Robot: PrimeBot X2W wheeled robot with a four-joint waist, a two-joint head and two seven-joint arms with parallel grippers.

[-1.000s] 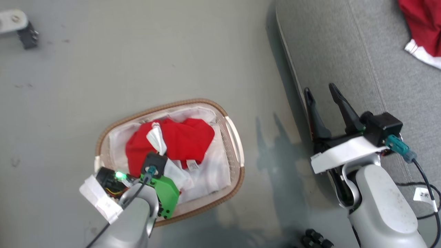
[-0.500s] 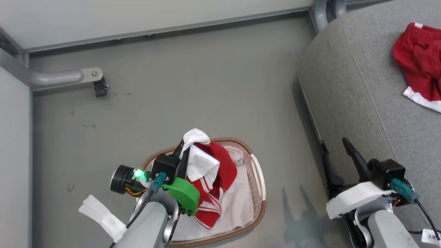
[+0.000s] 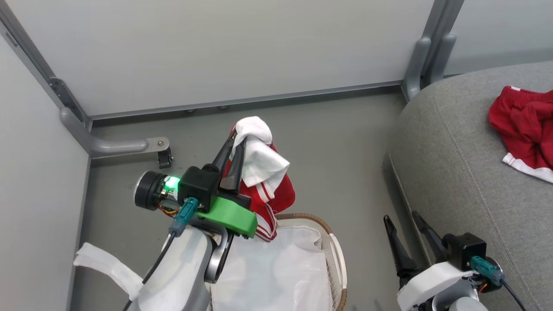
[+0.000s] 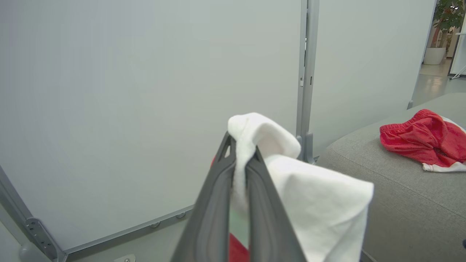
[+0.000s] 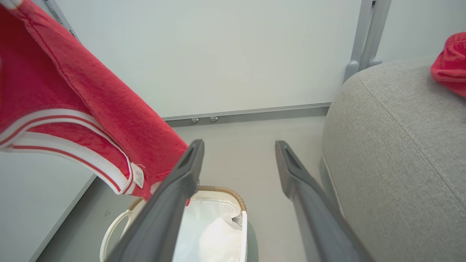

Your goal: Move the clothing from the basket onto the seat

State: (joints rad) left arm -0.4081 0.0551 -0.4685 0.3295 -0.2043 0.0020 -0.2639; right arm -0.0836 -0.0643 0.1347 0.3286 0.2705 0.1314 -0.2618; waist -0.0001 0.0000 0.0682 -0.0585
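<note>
My left gripper (image 3: pixel 236 137) is shut on a white fold of a red garment (image 3: pixel 276 190) with white stripes, held up above the basket (image 3: pixel 332 250). In the left wrist view the fingers (image 4: pixel 218 189) pinch white cloth (image 4: pixel 313 196). The same garment (image 5: pixel 72 116) hangs at the left of the right wrist view, over the basket (image 5: pixel 222 190), whose white liner (image 3: pixel 276 268) shows. A second red garment (image 3: pixel 525 125) lies on the grey seat (image 3: pixel 466 164) at the right, also seen as clothing (image 4: pixel 422 140) in the left wrist view. My right gripper (image 3: pixel 404 218) stands open and empty beside the seat's front edge.
Pale partition walls with grey metal posts (image 3: pixel 425 52) close off the back and left. A metal foot bracket (image 3: pixel 125 147) with a dark caster sits on the grey floor at the left. Bare floor lies between the basket and the seat.
My left gripper has lifted the red garment out of the basket and raised it well above the rim. The head camera has tilted up, so the whole scene has shifted down.
</note>
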